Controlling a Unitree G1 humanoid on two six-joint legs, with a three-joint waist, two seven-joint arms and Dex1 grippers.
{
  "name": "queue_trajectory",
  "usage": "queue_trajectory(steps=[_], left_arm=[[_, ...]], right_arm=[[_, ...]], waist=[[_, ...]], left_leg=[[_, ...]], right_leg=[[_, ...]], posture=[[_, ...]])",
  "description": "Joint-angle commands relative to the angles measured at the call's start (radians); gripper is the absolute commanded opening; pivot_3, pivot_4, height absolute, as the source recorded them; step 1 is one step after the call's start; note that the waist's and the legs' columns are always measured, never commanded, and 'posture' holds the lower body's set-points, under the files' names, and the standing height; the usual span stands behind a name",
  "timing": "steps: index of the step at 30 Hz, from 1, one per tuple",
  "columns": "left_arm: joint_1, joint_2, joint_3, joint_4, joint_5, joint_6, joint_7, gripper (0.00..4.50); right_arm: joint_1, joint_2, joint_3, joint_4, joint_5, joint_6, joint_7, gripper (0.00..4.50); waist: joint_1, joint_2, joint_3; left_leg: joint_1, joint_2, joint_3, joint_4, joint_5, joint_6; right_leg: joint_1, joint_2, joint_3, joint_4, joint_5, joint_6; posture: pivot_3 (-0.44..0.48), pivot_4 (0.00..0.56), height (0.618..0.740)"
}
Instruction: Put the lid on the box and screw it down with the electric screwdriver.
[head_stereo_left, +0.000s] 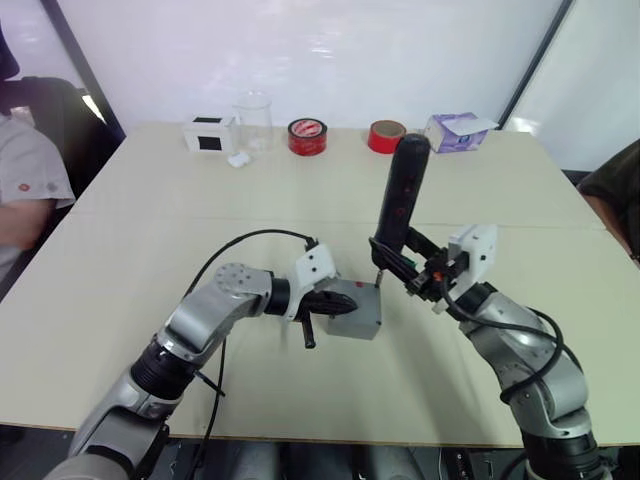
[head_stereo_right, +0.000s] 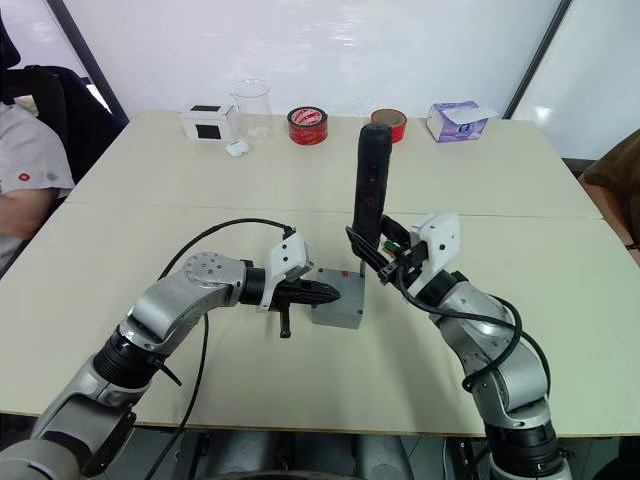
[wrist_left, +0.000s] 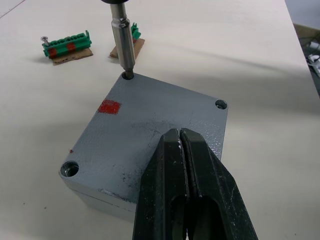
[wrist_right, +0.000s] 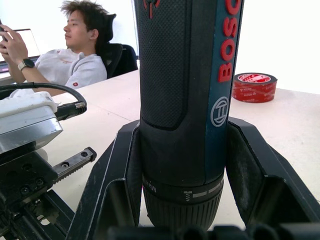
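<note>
The grey lid (wrist_left: 150, 125), marked with a small red spot (wrist_left: 109, 107), lies flat on the box (head_stereo_left: 358, 312) at the middle of the table. My left gripper (wrist_left: 179, 134) is shut, and its tips rest on the lid's top face. The electric screwdriver (head_stereo_left: 400, 195) stands nearly upright with my right gripper (head_stereo_left: 396, 260) shut around its lower body. Its metal bit (wrist_left: 122, 35) sits in a corner screw hole of the lid. Two other corner holes (wrist_left: 70, 169) show open. The box's inside is hidden by the lid.
Along the far edge stand a white box with a black patch (head_stereo_left: 208, 133), a clear beaker (head_stereo_left: 253, 120), two red tape rolls (head_stereo_left: 307, 136), and a purple tissue box (head_stereo_left: 455, 131). Green terminal blocks (wrist_left: 67, 45) lie near the box. A person (head_stereo_left: 25, 190) sits at the left.
</note>
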Motion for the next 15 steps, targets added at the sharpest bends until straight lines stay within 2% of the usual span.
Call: queue_trajectory(steps=[1, 15], left_arm=[[0.015, 0.000, -0.009, 0.001, 0.006, 0.004, -0.002, 0.00], [0.017, -0.020, -0.005, 0.013, 0.008, 0.002, 0.006, 0.00]], right_arm=[[0.037, 0.006, 0.055, 0.065, -0.008, 0.070, 0.015, 1.75], [0.006, -0.030, -0.018, 0.073, 0.023, 0.072, 0.044, 1.75]], waist=[[0.000, 0.000, 0.000], [0.001, 0.000, -0.001]], left_leg=[[0.000, 0.000, 0.000, 0.000, 0.000, 0.000], [0.000, 0.000, 0.000, 0.000, 0.000, 0.000]], right_leg=[[0.000, 0.000, 0.000, 0.000, 0.000, 0.000], [0.000, -0.001, 0.000, 0.000, -0.001, -0.001]], posture=[[0.000, 0.150, 0.740], [0.000, 0.150, 0.740]])
